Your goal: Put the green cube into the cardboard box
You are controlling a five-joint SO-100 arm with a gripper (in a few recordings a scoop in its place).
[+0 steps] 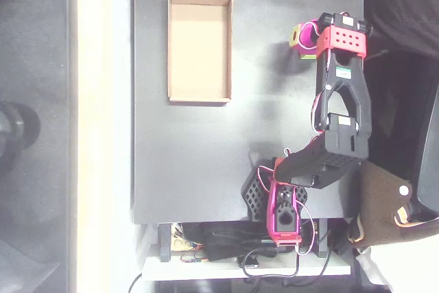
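The small lime-green matte cube (298, 35) sits on the black surface (206, 162) at the far right, touching the magenta jaws (307, 36), though whether they are closed around it is unclear. The shallow tan cardboard box (199, 95) lies well apart to the left, its long axis running near-to-far.

From above, the black counter (206, 169) carries an empty, lidless cardboard box (199, 46) near its top left. Well apart, toward the top right, the magenta tool (306, 38) sits at the green cube (297, 35); whether it is closed around the cube is unclear, as blur hides the fingertips. The black arm (341, 111) extends from its base (282, 207) at the bottom edge.
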